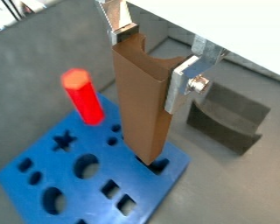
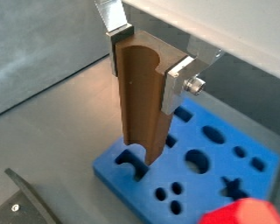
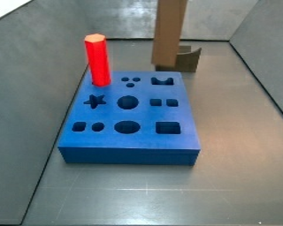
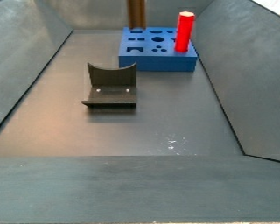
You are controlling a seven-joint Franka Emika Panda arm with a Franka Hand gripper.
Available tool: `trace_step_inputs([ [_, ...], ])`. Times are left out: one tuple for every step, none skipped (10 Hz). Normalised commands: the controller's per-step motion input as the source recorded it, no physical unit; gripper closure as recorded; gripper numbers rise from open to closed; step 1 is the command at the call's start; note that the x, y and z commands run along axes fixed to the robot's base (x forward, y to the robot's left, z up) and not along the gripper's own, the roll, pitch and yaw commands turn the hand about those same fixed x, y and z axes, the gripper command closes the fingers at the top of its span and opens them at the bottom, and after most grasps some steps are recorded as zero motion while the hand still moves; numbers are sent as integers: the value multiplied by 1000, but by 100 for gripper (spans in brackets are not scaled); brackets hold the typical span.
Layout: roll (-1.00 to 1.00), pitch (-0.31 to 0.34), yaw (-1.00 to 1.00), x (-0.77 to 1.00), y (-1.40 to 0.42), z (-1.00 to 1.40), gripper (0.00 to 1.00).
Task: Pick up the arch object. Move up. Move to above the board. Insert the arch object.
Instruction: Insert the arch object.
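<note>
Claw (image 1: 154, 54) is clenched on the arch object (image 1: 143, 105), with one silver finger (image 1: 185, 83) pressed flat on one side of the brown block and the second finger (image 1: 118, 22) on the opposite side, near the top of the block. The same grasp shows in both wrist views, claw (image 2: 146, 54) around arch object (image 2: 143, 96). In a wrist view the block shows a long curved groove that runs down one face.

The arch object hangs upright over the board (image 1: 60, 179), and its lower end is still well above the arch-shaped cutout (image 1: 164, 164) near one corner of the blue slab. The end is not yet inside the cutout. In a side view the brown block (image 3: 170, 35) hangs in the air above the board (image 3: 132, 146), and the claw itself is out of this picture.

The red post (image 3: 96, 60) stands upright at a far corner of the board, apart from the arch object. The other cutouts, among them a star (image 3: 95, 101), circles and squares, are open.

The dark olive piece (image 4: 109, 85) with a curved notch lies on the grey worktop (image 4: 154, 131), well apart from the board (image 4: 154, 54). In that side view the arch object (image 4: 136, 12) shows only as a thin brown strip above the board.
</note>
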Motion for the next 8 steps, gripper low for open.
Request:
trace_step_inputs([
  [24,0,0,-46,49,-763,100],
  [64,-24,0,-186,0,-654,100],
  [-17,-10,-17,-31,0,-114,100],
  [0,0,0,-29,6,-100,100],
  [0,-27,171,-254,40,-349,100],
  [0,-74,349,0,126,-414,100],
  [-16,-60,374,37,231,-391,100],
  [0,0,191,0,154,-154,100],
])
